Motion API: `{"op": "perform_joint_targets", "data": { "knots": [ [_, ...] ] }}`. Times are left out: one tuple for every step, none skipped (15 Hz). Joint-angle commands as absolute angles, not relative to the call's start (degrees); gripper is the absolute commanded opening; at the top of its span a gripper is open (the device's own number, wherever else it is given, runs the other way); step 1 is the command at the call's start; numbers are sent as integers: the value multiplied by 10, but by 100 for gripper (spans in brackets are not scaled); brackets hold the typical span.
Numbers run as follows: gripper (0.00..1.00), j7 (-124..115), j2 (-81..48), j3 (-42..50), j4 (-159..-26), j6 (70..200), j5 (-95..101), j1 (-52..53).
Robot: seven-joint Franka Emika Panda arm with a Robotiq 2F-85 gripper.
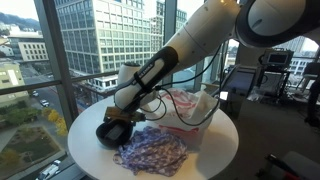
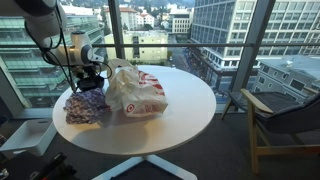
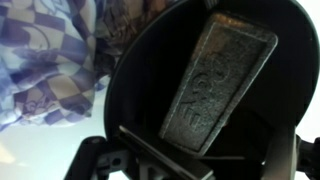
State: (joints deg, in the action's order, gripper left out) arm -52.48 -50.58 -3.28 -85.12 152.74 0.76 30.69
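Note:
My gripper (image 1: 118,122) is low over the near-window edge of the round white table (image 1: 226,150), and it also shows in an exterior view (image 2: 90,74). In the wrist view my fingers (image 3: 185,150) are wide apart at the wall of a black round bowl (image 3: 262,120), with one grey finger pad inside it. They look open at the bowl's wall. The bowl (image 1: 106,134) is at the table's edge. A purple-and-white checked cloth (image 1: 150,152) lies crumpled right beside the bowl, and shows in the wrist view (image 3: 50,70) and in an exterior view (image 2: 85,108).
A white plastic bag with red print (image 1: 190,108) stands mid-table behind the cloth and shows in an exterior view (image 2: 136,90). Tall windows (image 1: 60,60) are close behind the table. A wooden chair (image 2: 285,115) stands beyond the table's far side.

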Motion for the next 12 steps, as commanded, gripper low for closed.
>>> {"op": "perform_joint_targets", "data": {
  "knots": [
    [100,-492,-546,-53,-795,1495,-12,290],
    [100,-486,-551,-58,-787,1491,-15,287],
    [100,-481,-555,-60,-782,1485,-15,287],
    [75,-477,-557,-61,-777,1479,-17,286],
    [75,-479,-559,-60,-771,1471,-19,287],
    [66,-490,-558,-55,-768,1456,-21,291],
    [58,-494,-557,-53,-765,1438,-22,293],
    [51,-506,-555,-44,-763,1420,-18,300],
    [43,-518,-551,-36,-761,1396,-11,307],
    [36,-527,-547,-30,-759,1369,-6,313],
    [32,-534,-544,-27,-755,1350,-2,318],
    [31,-540,-539,-22,-753,1331,6,324]
  ]
}}
